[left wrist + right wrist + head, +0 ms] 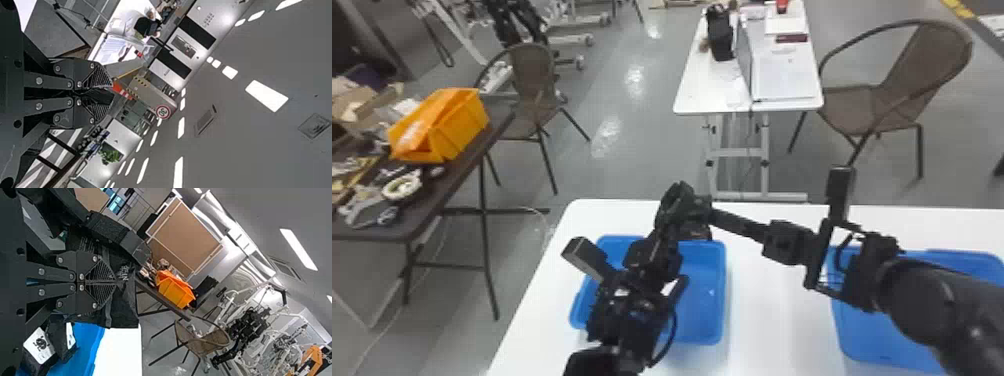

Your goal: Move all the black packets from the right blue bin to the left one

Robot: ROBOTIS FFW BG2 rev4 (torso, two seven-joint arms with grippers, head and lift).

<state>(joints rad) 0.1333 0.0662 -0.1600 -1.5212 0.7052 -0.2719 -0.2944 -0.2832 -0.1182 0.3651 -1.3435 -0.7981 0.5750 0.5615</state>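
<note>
Right end effector [115,282] is clamped on a black packet [124,305]; left bin [703,317] lies below. Left end effector [111,94]: fingers together.

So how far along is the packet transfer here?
Done: labelled packets lie in what looks like the left bin. In hand: a black packet, apparently held by the right end effector. Left: releasing it; the right arm hides much of the right bin, so remaining packets can't be counted.
</note>
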